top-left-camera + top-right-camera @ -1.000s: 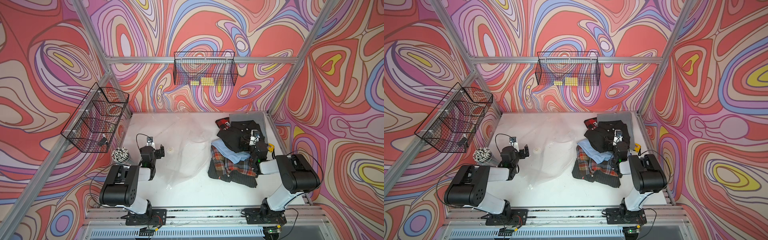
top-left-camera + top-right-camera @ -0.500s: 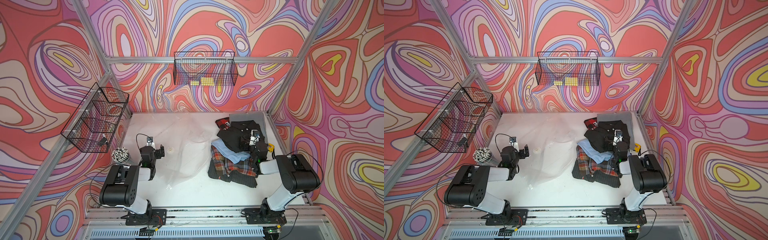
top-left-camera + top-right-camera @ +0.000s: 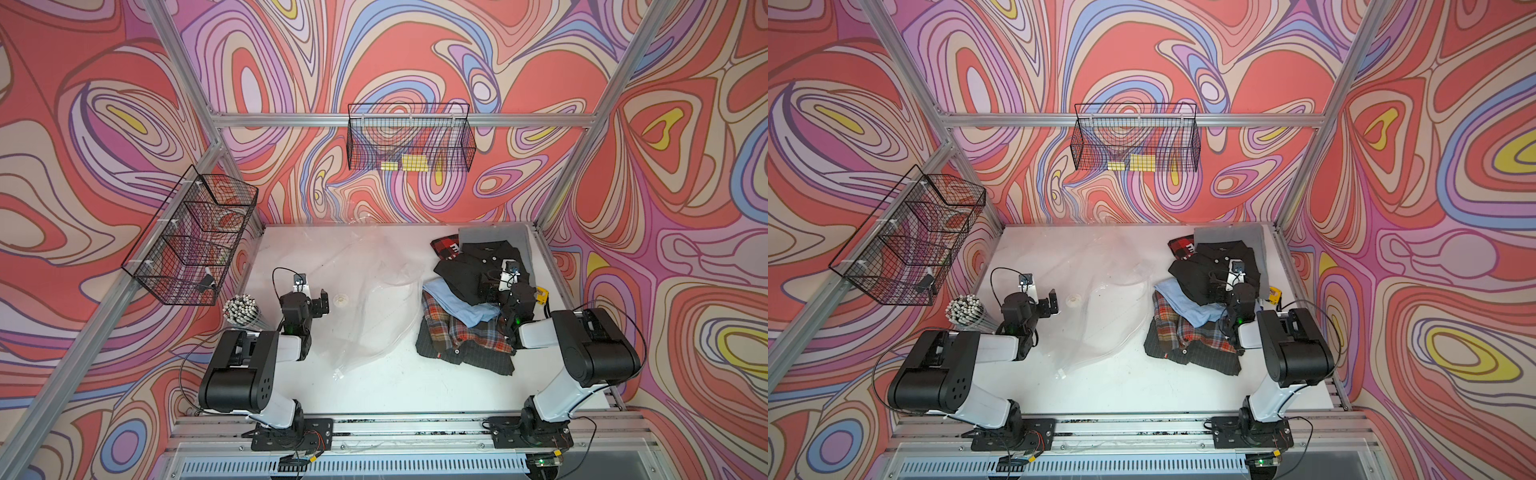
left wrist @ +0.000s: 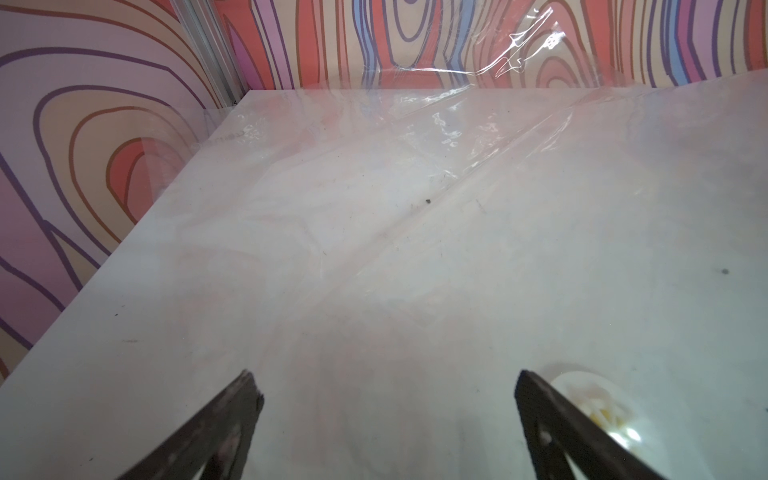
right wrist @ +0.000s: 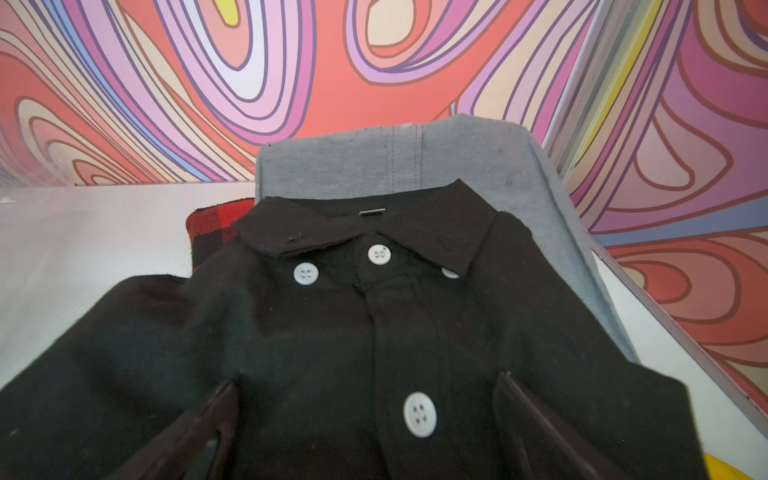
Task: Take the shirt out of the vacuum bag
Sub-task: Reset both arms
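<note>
Bimanual cell seen from above: the large transparent crinkly plastic vacuum bag [image 3: 374,299] lies slack across the middle of the white tabletop [image 3: 395,386], reaching from the far edge toward the near one, with its small round white valve [image 3: 340,298] on the side facing the left edge. No cloth shows through the film, so the bag reads as emptied. The left gripper [image 4: 384,388] hovers low over the bag just beside the valve, jaws spread wide and holding nothing, probably placed to pin or steady the film. The right gripper [image 5: 365,384] is equally wide and empty, its jaws straddling the buttoned front of a black collared shirt with white buttons [image 5: 316,340]; whether they press the cloth cannot be told. That shirt tops a heap near the right edge, lying over a light blue garment [image 3: 453,299] and a red plaid shirt [image 3: 461,336], with a folded grey cloth [image 3: 494,235] toward the far right corner. The heap lies just beside the bag, outside it – the extraction itself appears done
</note>
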Controlling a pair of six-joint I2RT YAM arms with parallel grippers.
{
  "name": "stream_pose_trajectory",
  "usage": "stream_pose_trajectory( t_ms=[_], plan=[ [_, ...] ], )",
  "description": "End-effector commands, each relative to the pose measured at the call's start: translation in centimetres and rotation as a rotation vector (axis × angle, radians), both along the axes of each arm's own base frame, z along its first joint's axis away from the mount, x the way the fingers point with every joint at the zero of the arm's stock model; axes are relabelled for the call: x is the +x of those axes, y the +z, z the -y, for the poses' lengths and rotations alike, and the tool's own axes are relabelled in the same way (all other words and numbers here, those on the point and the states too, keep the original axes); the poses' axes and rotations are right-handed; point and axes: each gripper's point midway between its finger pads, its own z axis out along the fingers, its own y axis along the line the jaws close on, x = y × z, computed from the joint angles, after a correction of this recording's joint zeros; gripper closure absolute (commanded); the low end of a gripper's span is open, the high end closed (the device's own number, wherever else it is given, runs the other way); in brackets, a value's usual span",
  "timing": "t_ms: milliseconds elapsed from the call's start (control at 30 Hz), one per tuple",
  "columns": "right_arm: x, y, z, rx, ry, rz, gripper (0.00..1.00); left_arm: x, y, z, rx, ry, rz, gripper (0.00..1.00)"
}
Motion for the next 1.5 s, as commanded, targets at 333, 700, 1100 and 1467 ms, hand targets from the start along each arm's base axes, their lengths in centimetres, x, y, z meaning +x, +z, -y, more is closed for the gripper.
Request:
stream_pose_trajectory(
  t_ms=[333, 700, 1100, 1467],
  plan=[
    [0.2, -0.9, 0.5, 0.028, 0.008, -0.038, 0.02, 0.6, 0.9, -0.3, -0.003, 0.011, 0.034, 0.01],
    [0.2, -1.0, -0.4, 0.03, 0.074, -0.041, 0.02, 0.6, 0.9, -0.3, -0.004, 0.011, 0.034, 0.01],
    [0.4, -1.0, 0.7, 0.03, 0.008, -0.048, 0.02, 0.6, 0.9, -0.3, -0.003, 0.011, 0.034, 0.01],
    [0.4, -1.1, 0.7, 0.029, 0.007, -0.05, 0.02, 0.6, 1.0, -0.2, -0.004, 0.011, 0.035, 0.01]
  ],
)
